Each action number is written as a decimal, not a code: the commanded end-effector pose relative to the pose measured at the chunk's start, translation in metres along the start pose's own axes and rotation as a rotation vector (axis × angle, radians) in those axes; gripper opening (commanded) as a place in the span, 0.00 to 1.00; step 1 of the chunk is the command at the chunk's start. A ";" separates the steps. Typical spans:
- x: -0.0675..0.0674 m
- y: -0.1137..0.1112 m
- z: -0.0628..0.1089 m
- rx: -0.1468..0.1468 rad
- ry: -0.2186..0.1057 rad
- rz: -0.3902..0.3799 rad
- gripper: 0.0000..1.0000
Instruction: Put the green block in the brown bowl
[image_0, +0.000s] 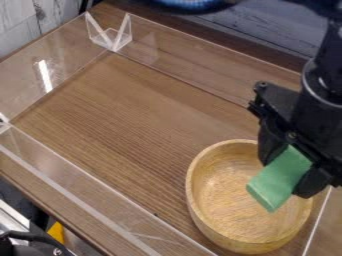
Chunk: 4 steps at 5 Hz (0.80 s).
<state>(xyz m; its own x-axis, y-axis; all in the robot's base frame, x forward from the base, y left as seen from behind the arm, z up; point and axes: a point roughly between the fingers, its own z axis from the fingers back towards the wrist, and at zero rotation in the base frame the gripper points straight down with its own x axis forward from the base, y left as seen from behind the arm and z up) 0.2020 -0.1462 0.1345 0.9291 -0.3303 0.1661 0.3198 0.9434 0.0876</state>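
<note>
The green block (279, 183) hangs tilted just above the inside of the brown bowl (205, 184), over its right half. My gripper (294, 166) comes down from the upper right, black and bulky, and is shut on the block's upper end. The block's lower end sits close over the bowl's floor; I cannot tell whether it touches. The arm hides the bowl's far right rim.
A wood-grain tabletop (134, 120) is fenced by low clear plastic walls (54, 70). A clear folded plastic stand (110, 32) sits at the back left. The bowl stands near the front right corner, close to the front wall.
</note>
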 end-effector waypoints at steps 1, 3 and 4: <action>0.005 0.002 0.011 -0.011 -0.062 -0.014 0.00; 0.002 0.003 0.013 -0.012 -0.085 -0.038 0.00; -0.005 0.001 0.007 -0.015 -0.093 -0.090 0.00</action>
<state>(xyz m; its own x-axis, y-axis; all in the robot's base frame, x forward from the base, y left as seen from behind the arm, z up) 0.1936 -0.1425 0.1305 0.8869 -0.4126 0.2078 0.4010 0.9109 0.0971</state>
